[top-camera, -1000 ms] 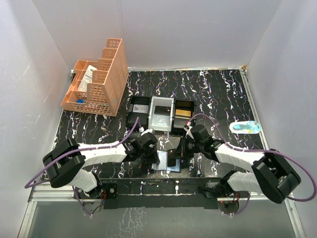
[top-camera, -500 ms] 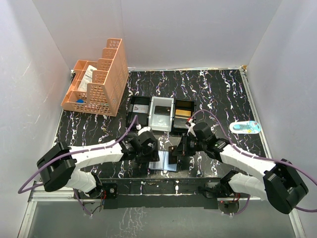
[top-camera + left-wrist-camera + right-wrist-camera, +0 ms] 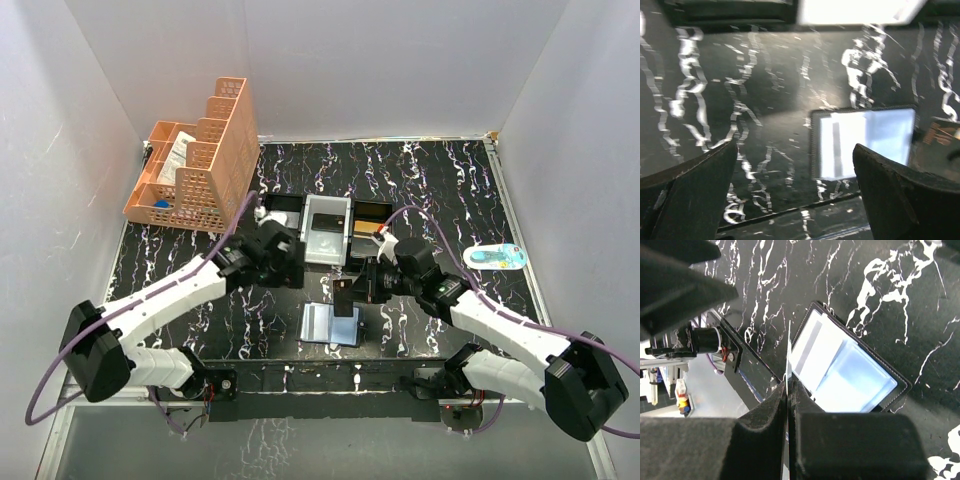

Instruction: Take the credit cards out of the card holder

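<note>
Card holder (image 3: 330, 325) is lying open and flat on the counter (image 3: 440, 180), near the front edge. The left gripper (image 3: 276, 262) is hovering with its fingers spread wide apart, gripping nothing. In the top view the holder is sitting at its 4 o'clock, well apart from it. The right gripper (image 3: 788, 386) is clamping a thin card (image 3: 788, 352) edge-on, just at the holder's 12 o'clock. Whether the card is touching the holder cannot be told.
</note>
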`<state>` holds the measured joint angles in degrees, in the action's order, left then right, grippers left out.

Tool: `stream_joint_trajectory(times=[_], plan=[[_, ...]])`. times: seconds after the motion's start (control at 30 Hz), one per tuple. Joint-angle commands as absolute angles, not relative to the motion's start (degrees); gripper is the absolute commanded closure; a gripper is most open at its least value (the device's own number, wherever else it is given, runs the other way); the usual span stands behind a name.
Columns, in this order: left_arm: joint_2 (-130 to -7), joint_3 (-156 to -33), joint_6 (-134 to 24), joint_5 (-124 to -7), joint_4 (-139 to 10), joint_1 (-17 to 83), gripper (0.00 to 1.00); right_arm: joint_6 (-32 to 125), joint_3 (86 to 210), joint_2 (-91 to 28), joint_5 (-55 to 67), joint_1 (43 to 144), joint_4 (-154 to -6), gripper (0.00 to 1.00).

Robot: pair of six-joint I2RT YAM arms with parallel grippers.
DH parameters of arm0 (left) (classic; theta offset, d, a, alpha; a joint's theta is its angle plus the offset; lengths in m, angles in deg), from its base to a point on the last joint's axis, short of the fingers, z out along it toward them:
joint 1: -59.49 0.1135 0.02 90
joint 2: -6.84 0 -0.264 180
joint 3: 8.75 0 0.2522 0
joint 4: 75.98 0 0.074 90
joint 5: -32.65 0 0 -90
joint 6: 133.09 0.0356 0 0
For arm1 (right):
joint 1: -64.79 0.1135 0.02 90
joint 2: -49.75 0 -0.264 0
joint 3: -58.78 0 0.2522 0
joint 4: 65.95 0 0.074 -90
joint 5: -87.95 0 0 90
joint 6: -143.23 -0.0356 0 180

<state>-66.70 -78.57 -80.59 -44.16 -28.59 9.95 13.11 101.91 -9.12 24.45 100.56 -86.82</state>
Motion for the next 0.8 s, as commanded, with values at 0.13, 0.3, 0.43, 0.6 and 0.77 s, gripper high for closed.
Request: stream_joint_trajectory(times=[0.13,0.3,0.43,0.6,0.77], plan=[[-59.51,-80.08,-66.29,-48.44,-21.94,26.6,0.01,18.88,107.97,-6.13,20.82,100.37,-82.02,1.0],[-51.45,-72.97,-67.12,-39.53,-25.46,31.45,0.01,25.41,114.14,-7.65,12.07,100.39,-88.51,1.0],[-46.2,-69.08,-68.42,-36.63,-26.52,31.46,0.01,30.84,123.79,-13.82,5.52,100.28,-97.82,1.0],[-46.2,-69.29,-70.16,-34.03,-26.47,31.42,0.01,35.93,132.83,-20.35,2.78,100.15,-99.08,1.0],[-46.4,-70.15,-71.02,-31.45,-25.02,31.38,0.01,42.07,141.85,-26.23,-1.86,100.21,-100.48,1.0]])
